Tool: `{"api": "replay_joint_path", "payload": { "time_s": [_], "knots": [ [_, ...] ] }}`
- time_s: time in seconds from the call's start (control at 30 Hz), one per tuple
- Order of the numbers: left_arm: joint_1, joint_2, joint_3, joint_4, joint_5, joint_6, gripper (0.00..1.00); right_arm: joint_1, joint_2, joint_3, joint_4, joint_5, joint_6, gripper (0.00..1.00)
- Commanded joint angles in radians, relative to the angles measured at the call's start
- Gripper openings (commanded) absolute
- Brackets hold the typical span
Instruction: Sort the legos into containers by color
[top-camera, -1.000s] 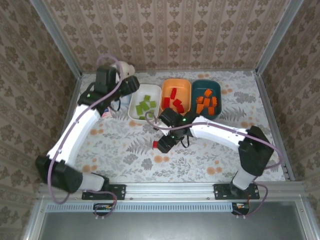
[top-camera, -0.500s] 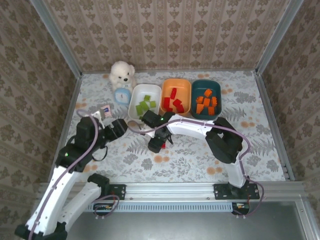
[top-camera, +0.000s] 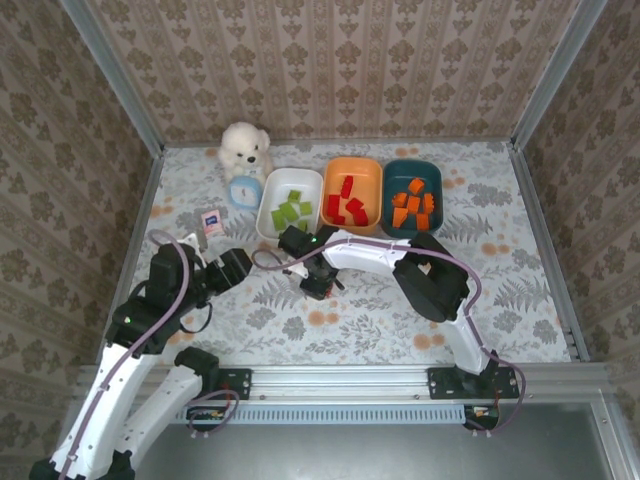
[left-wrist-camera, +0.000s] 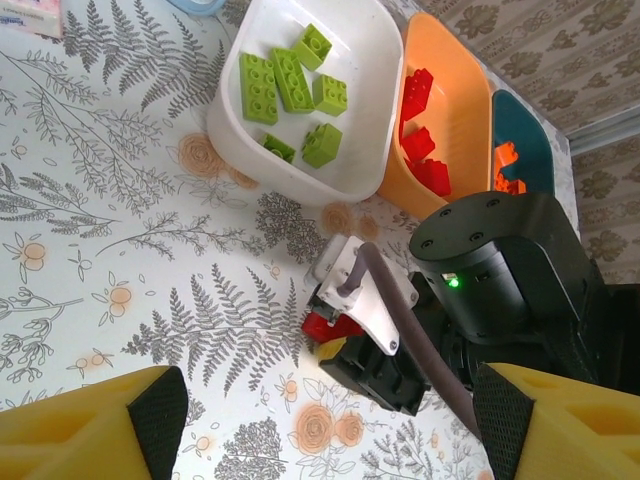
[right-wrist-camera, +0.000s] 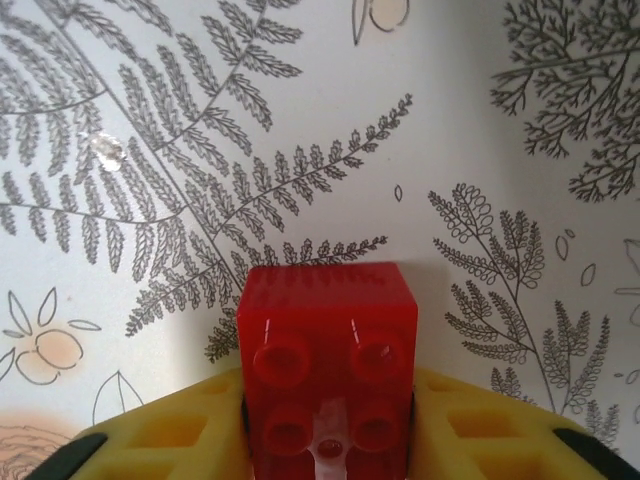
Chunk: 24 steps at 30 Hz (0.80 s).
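- Red brick (right-wrist-camera: 328, 350): small, light, rigid, slick plastic; best pinched across its flat sides; low at the counter (right-wrist-camera: 520, 120), near the white dish (left-wrist-camera: 375, 130).
- Right fingers (right-wrist-camera: 150, 440) clamp its sides.
- Left fingers (left-wrist-camera: 80, 425) spread wide, empty.

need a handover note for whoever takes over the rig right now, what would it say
Left gripper: open, empty, near the left side of the table.
Right gripper: shut on a red lego, low over the table in front of the white dish.
Done: green legos in the white dish, red legos in the orange dish, orange legos in the teal dish.
Left: carry the held red lego to the orange dish and release it. I see no other loose lego.
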<state>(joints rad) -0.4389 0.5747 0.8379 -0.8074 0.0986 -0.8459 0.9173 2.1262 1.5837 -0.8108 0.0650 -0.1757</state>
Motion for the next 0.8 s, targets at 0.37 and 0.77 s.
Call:
{"api": "replay_joint_path", "payload": {
  "time_s": [0.37, 0.77],
  "knots": [
    [-0.011, 0.109, 0.000, 0.149, 0.115, 0.002, 0.78, -0.181, -0.253, 0.085, 0.000, 0.034, 0.249, 0.22],
    [-0.143, 0.368, 0.092, 0.304, 0.177, 0.084, 0.79, -0.438, 0.139, 0.604, -0.083, 0.157, 0.552, 0.22]
  ]
}}
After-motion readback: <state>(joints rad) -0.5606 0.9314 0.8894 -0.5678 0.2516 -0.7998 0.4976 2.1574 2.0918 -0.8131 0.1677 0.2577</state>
